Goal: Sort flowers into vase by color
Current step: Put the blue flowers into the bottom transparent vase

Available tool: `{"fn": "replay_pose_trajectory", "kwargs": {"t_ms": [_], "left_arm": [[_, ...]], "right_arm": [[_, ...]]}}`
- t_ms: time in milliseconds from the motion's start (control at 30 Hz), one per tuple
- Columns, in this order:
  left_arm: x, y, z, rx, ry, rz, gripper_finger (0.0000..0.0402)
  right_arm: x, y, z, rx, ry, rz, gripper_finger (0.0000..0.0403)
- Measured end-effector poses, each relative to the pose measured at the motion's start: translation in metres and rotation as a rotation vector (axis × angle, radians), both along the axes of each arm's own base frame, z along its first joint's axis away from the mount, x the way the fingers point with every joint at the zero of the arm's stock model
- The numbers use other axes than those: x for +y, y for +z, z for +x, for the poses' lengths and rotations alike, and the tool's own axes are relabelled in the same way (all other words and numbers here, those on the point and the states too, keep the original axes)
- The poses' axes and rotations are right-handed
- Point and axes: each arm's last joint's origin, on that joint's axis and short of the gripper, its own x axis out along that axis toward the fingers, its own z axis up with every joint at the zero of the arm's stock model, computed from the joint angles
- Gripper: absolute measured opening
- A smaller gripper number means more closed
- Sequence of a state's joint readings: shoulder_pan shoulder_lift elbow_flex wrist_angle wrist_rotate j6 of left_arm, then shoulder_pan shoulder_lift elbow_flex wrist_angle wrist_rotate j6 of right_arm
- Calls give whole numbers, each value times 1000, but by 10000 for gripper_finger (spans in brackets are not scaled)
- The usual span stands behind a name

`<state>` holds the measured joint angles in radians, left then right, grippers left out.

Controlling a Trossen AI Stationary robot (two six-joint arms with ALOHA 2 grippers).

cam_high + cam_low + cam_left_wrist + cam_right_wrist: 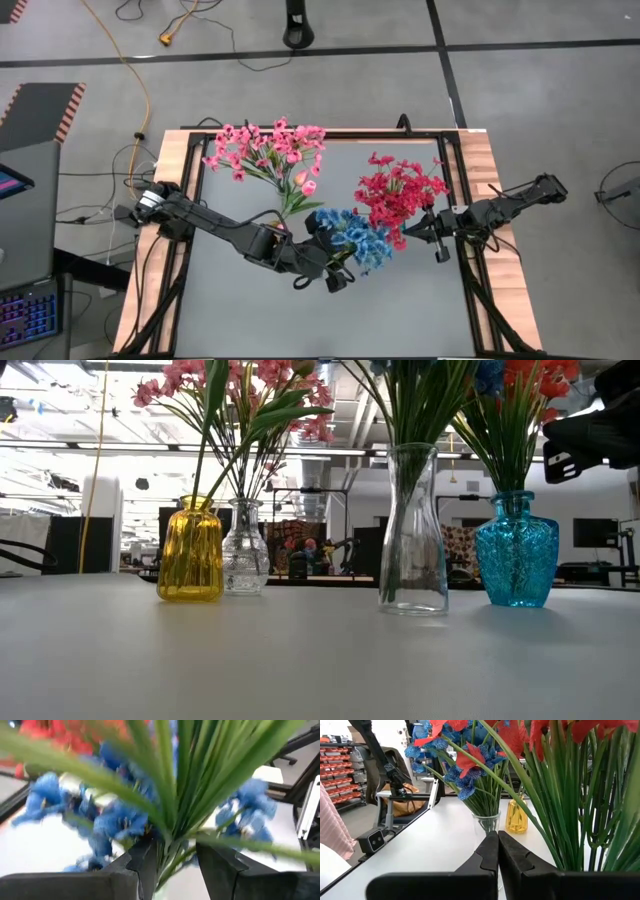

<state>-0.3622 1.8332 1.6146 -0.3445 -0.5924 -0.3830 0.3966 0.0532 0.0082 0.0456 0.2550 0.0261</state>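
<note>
Desk (250, 310), grey. Left gripper (172, 865) parted round blue flowers (355, 238) in clear vase (412, 530): withdraw straight, avoid snagging stems. Right gripper (497, 855) closed, empty.

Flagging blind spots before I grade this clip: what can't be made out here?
- Low view: most of the blue blossom is cut off by the top edge, and the left end effector is out of frame.
- High view: the blue flowers cover the left end effector, and the bouquets hide all the vases.
- Left wrist view: the blue blossoms are motion-blurred, and stems hide the vase mouth.
</note>
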Motion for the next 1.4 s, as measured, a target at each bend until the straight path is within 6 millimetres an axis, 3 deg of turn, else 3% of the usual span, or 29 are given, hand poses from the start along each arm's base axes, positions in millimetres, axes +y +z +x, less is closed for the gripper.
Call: {"fn": "replay_pose_trajectory", "kwargs": {"t_ms": [333, 667, 1400], "left_arm": [[0, 5, 2, -44, 4, 39, 117], [0, 3, 2, -30, -1, 25, 9], [2, -10, -6, 111, 4, -36, 8]], "right_arm": [[0, 0, 0, 0, 0, 0, 34], [0, 0, 0, 0, 0, 0, 34], [0, 0, 0, 0, 0, 1, 34]]}}
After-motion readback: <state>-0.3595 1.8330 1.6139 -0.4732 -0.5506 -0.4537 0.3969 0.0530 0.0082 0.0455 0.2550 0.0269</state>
